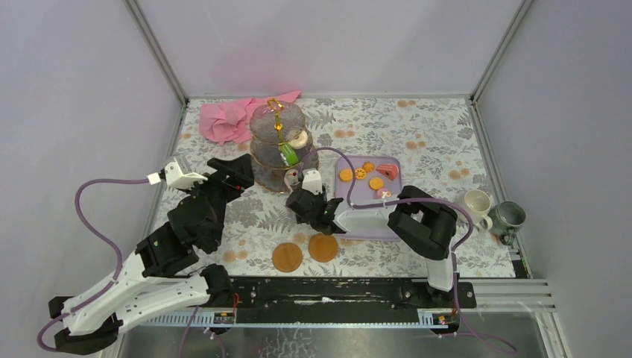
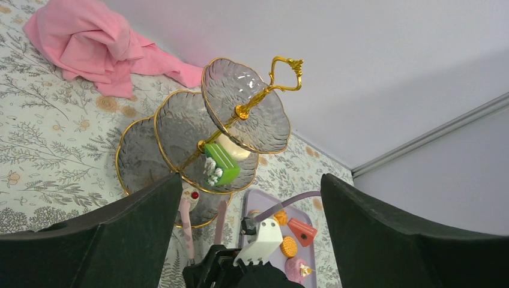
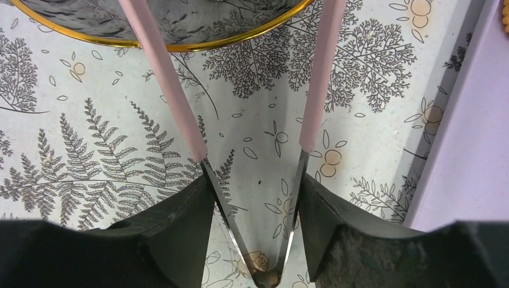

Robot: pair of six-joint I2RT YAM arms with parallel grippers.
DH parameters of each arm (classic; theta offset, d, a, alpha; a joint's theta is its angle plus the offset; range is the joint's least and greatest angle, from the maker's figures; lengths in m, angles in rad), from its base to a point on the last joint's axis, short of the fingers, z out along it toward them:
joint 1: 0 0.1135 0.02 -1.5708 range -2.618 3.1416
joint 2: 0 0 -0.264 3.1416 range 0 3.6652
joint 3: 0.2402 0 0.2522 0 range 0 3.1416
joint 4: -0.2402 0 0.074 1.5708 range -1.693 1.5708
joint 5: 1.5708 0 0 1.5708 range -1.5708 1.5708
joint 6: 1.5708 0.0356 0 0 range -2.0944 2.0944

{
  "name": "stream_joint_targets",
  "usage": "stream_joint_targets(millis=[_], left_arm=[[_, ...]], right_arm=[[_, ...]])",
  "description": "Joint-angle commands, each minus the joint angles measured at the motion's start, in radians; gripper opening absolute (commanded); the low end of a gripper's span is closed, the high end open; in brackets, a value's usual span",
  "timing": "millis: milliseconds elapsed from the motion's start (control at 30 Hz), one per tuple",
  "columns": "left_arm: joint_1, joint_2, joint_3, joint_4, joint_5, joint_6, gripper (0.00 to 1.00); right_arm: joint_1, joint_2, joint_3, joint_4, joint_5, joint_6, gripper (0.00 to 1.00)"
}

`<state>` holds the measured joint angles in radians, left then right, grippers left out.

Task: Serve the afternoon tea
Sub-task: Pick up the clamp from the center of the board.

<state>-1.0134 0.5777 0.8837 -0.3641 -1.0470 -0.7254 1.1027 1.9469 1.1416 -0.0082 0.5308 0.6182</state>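
Roughly midway, I'd judge. Upright at the table's centre-back, just beside the lilac rectangular tray (image 3: 474,150), is the three-tier clear glass stand with gold stem (image 2: 264,129): rippled glass, gold rims. A green cake block (image 2: 221,162) and a cream piece (image 2: 235,149) sit on its middle tier; the top tier is bare. Orange round biscuits (image 1: 346,174) lie on the tray, not yet served. The cream mug (image 1: 475,203) and grey-green mug (image 1: 508,217) stand far right, untouched. The right gripper (image 3: 255,186) clamps pink tongs (image 3: 165,84), their arms reaching over the bottom tier's rim; any load unclear. The left gripper (image 2: 251,180) hangs wide, empty, left of the stand.
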Motion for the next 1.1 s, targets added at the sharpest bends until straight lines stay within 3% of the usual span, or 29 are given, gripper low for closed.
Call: stream_joint_targets(millis=[0,167,600,1067], left_arm=[[0.003,0.002,0.005,-0.013,-0.019,-0.014,0.92],[0.003,-0.002,0.003,-0.013,-0.021,-0.013,0.92],[0.003,0.006,-0.002,-0.014,-0.034,0.004,0.92],[0.003,0.016,-0.009,-0.012,-0.032,0.012,0.92]], right_arm=[[0.010,-0.040,-0.037,0.064,-0.007,0.053,0.57],[0.015,-0.068,-0.051,0.069,0.000,0.041,0.52],[0.038,-0.160,-0.009,-0.059,0.018,-0.006,0.51],[0.050,-0.373,-0.068,-0.197,0.014,0.000,0.50]])
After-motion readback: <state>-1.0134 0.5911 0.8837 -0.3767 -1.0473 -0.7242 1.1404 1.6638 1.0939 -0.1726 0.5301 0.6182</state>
